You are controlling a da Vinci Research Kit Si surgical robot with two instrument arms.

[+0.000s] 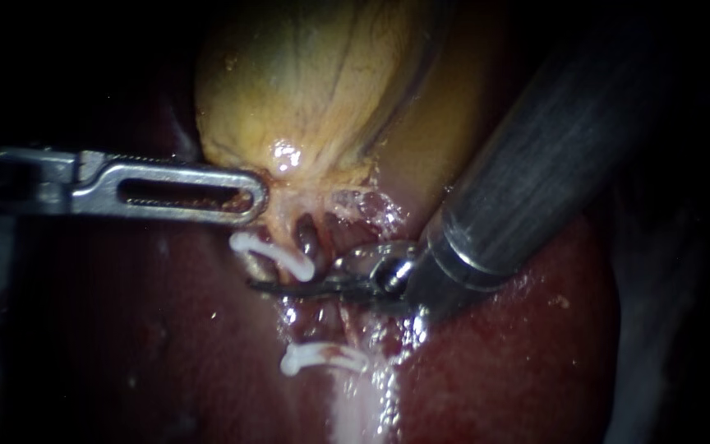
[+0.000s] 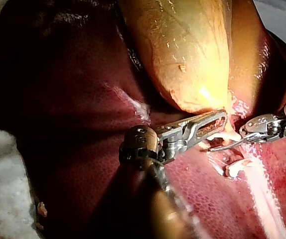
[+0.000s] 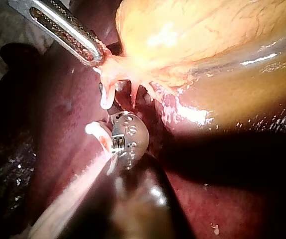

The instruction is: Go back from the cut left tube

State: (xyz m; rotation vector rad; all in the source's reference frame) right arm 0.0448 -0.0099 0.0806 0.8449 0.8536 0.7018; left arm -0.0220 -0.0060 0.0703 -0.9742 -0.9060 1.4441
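My left instrument [image 1: 260, 196] comes in level from the left, its slotted jaws shut on the pale neck of the yellow gallbladder [image 1: 314, 82]. Just below it a white clip [image 1: 277, 255] sits on a tube stump. A second white clip [image 1: 322, 358] lies lower down on the pale tube [image 1: 359, 407]. My right instrument [image 1: 260, 285] enters from the upper right. Its thin dark blades lie together, pointing left between the two clips. In the left wrist view the curved blades [image 2: 215, 148] end close beside the left jaws [image 2: 225, 117].
Dark red liver [image 1: 519, 362] surrounds the site and is wet and glistening near the lower clip. The right instrument's thick shaft [image 1: 552, 156] covers the upper right of the field. A dark short tube [image 1: 307, 234] hangs under the gallbladder neck.
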